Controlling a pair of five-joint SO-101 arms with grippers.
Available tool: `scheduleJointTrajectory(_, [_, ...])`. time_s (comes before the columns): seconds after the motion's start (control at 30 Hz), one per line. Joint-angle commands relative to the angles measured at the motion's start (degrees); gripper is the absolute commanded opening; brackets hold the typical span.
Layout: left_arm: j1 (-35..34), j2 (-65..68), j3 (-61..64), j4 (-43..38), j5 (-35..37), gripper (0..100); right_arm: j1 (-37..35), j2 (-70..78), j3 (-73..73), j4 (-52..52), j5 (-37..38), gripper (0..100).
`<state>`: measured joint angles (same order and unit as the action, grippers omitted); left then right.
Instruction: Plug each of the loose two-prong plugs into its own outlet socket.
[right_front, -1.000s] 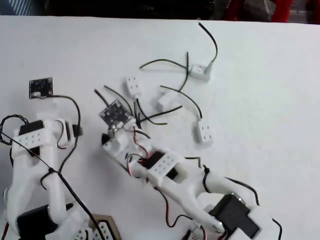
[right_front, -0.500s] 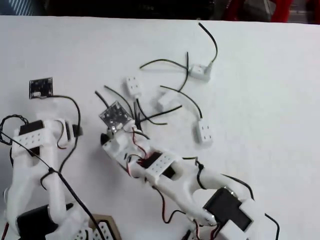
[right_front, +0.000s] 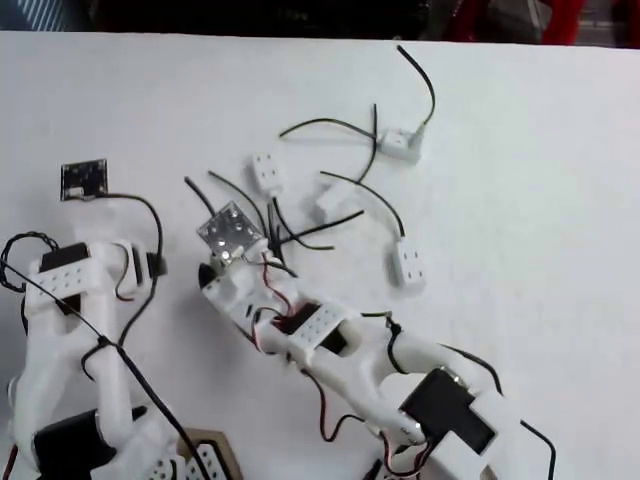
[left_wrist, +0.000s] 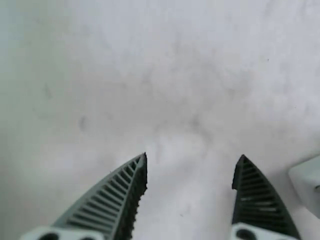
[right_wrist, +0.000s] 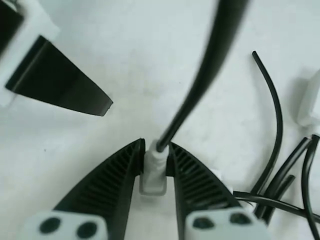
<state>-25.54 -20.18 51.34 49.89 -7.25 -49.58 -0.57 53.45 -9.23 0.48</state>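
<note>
The step in hand looks like the pickup of one plug. The right gripper has its two ribbed fingers pinched on a small white plug, which sits squarely between the pads with its black cord running up and away from the fingertips. Its prongs are hidden in the grip, and I cannot tell whether it is lifted off the table. The left gripper has its fingers spread wide over bare surface, with nothing between them and a white piece just outside one finger, too cut off to name. The next move probably calls for carrying the plug to a free socket, lining both prongs up with the two holes, then pressing straight in while the cord stays slack. The right wrist view gives the grip itself, a dark wedge beyond the fingertips that may be the other arm's finger, and loose cords off to one side. The high view gives the targets instead: a socket block ahead of the right fingers past its wrist, and a corded socket block well off to their side.
</note>
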Motion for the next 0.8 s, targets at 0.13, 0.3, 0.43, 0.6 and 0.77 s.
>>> scheduleJointTrajectory(0.13, [-0.3, -2.1, -0.3, -0.9, 0.3, 28, 0.4, 0.0, 1.3, -0.2, 7.7, 1.7])
scheduleJointTrajectory(0.3, [-0.3, -2.1, -0.3, -0.9, 0.3, 28, 2.6, 0.0, 1.5, -0.2, 7.9, 1.7])
scheduleJointTrajectory(0.43, [-0.3, -2.1, -0.3, -0.9, 0.3, 28, 3.6, 0.0, 1.5, -0.2, 7.6, 1.7])
scheduleJointTrajectory(0.6, [-0.3, -2.1, -0.3, -0.9, 0.3, 28, 2.4, 0.0, 1.9, -0.1, 3.3, 1.7])
scheduleJointTrajectory(0.77, [-0.3, -2.1, -0.3, -0.9, 0.3, 28, 1.0, 0.0, 1.8, 2.9, -0.2, 1.7])
